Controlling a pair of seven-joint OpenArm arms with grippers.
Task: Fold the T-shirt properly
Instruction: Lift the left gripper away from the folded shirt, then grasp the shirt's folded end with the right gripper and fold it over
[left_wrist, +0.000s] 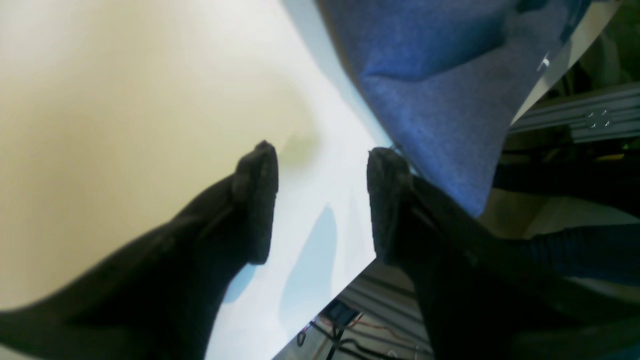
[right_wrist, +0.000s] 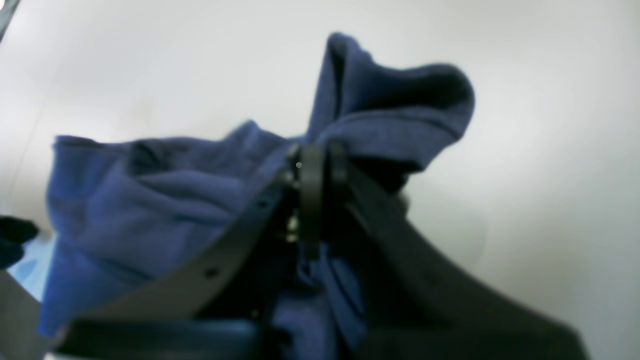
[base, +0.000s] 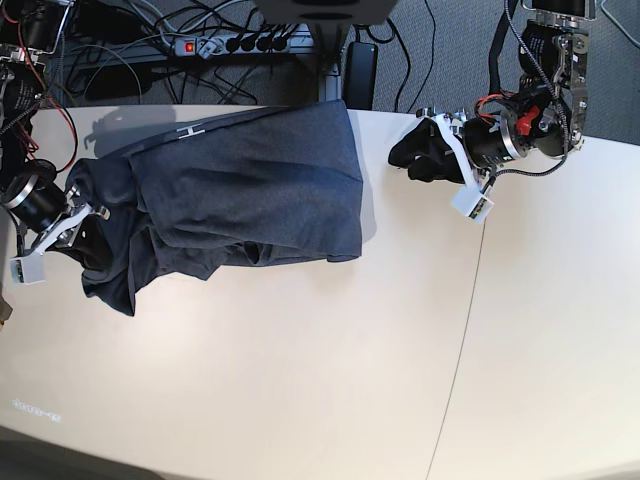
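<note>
On the far left part of a pale table (base: 300, 400), the T-shirt (base: 250, 190) lies half-gathered, its folding well under way. One broad panel is spread fairly flat toward the table's back edge, where the cloth just overhangs, while the side nearest the right gripper (base: 75, 232) is bunched into loose rolls and deep creases. No crisp fold line shows anywhere, but by the look of it the body is already partly folded; the bunched end appears left to lay over.

The cloth is a heathered slate blue, soft and thick, slumping into rounded ridges rather than sharp pleats. A pale mark shows near its back edge, too small to read.

The right gripper is clenched on a raised pinch of that bunched fabric, the jaws pressed together with blue cloth spilling out on both sides in the wrist view. The left gripper (left_wrist: 322, 200) hovers over bare table just beside the shirt's straight edge, its two dark pads partly open and holding nothing. A power strip (base: 235, 44) and cables lie behind the table.
</note>
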